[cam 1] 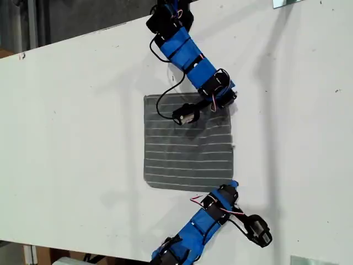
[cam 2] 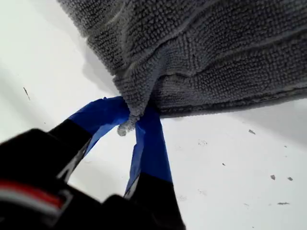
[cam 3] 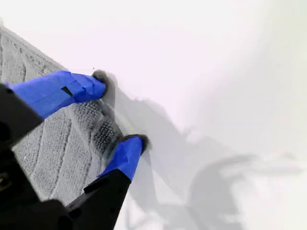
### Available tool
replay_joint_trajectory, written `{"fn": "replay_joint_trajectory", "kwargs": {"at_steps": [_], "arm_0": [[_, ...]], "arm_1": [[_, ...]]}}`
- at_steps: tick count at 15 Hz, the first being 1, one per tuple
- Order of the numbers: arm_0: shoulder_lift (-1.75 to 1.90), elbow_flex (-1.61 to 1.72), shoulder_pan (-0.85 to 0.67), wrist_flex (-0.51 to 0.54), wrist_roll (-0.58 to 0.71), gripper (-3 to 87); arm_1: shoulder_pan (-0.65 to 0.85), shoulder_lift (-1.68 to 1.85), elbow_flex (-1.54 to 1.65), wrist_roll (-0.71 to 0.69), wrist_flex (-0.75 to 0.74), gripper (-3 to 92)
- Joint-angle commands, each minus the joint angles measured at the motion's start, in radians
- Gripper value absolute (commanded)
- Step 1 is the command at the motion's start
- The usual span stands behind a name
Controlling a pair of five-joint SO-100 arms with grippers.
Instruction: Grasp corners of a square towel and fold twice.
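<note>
My first gripper [cam 2: 132, 122] pinches a towel [cam 1: 187, 143] corner [cam 2: 125, 125]; my second gripper [cam 3: 117, 115] straddles another, jaws parted. Fold direction: 9 o'clock in the exterior view.

Arm links: blue blocky segments [cam 1: 187, 55] joined by black motor housings [cam 1: 165, 22].
Cables: thin black loop [cam 1: 161, 105] along one arm; red and white wires [cam 1: 207, 102] by its wrist; red and white wires [cam 1: 234, 212] on the other arm.
Wrist cameras: small black modules [cam 1: 258, 230], [cam 1: 185, 115].
First gripper fingers [cam 2: 148, 143]: black plastic, tips wrapped in blue tape.
Second gripper fingers [cam 3: 122, 155]: same black plastic, blue-taped tips.
</note>
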Motion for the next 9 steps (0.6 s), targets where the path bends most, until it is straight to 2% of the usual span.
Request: {"fn": "replay_joint_trajectory", "kwargs": {"at_steps": [1,3,6,9], "arm_0": [[0.078,-0.067,0.006,0.118,-0.009,23.0],[0.147,-0.077,0.003,0.138,0.032,22.8],[0.155,-0.094,-0.012,0.052,0.138,22.6],[0.143,-0.067,-0.038,0.031,0.153,22.7]], "arm_1": [[-0.021,0.025,-0.011,0.002,0.012,-0.1],[-0.011,0.018,-0.011,-0.006,0.012,-0.1],[-0.006,0.017,-0.009,-0.008,0.012,-0.1],[-0.012,0.018,-0.009,-0.006,0.012,-0.1]]}}
